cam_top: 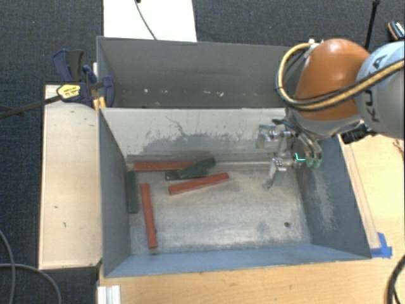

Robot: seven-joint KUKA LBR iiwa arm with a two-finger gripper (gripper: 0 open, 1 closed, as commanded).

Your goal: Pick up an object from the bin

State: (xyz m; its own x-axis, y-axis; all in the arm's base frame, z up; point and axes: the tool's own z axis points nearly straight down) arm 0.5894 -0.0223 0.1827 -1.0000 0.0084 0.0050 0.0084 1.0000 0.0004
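Pincer (275, 170) over bare bin floor (253, 220) near back wall (202, 132) | 5 sticks (199, 183) leftward

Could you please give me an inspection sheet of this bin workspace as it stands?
Surface: grey bin, floor scuffed.
Job's things: three red bars and two dark green bars, all in the left half.
Clutter: nothing seen.
Grippers: pincer over the bare right part of the floor, apart from the bars.
Cables: yellow cable looped round the arm's orange cover.
Surroundings: dark carpet.
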